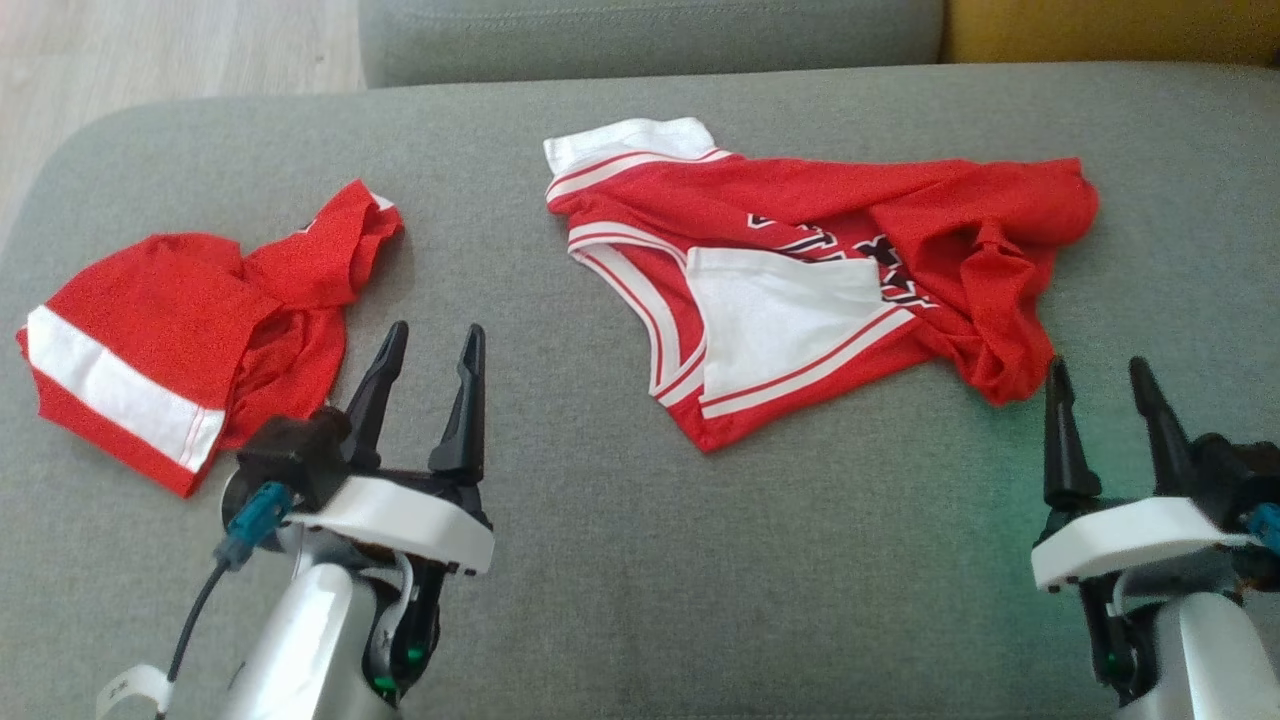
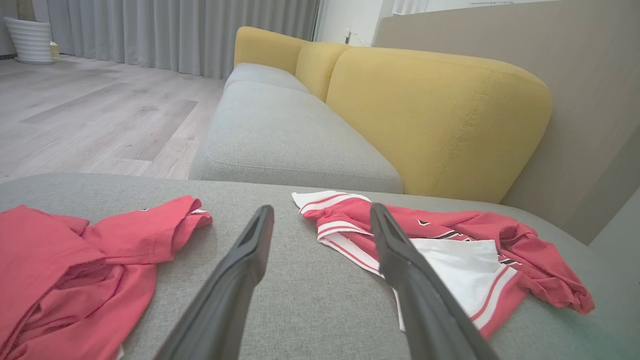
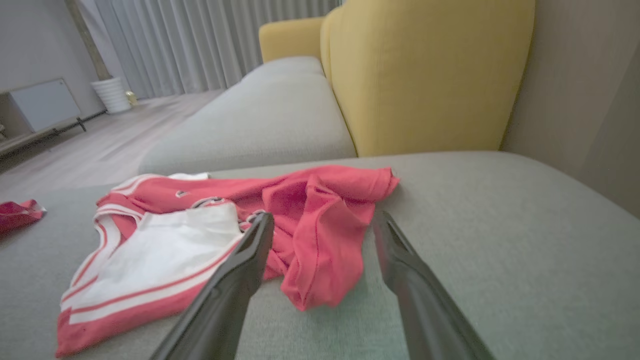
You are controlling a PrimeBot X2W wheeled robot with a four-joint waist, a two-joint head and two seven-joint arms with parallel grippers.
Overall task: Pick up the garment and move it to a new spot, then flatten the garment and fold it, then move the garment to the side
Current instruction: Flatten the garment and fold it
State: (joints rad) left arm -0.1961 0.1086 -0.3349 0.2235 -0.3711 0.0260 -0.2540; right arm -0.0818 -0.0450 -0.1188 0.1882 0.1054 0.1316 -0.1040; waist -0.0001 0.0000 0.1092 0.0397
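A crumpled red garment with white trim, a white panel and dark lettering lies on the grey seat cushion, right of centre. It also appears in the left wrist view and the right wrist view. My left gripper hovers open at the lower left, fingers spread, holding nothing. My right gripper is open at the lower right, just short of the garment's bunched right end, empty too.
A second red piece of clothing with a white band lies bunched at the left, close to my left gripper. Yellow back cushions rise behind the seat. The cushion's left edge drops to wooden floor.
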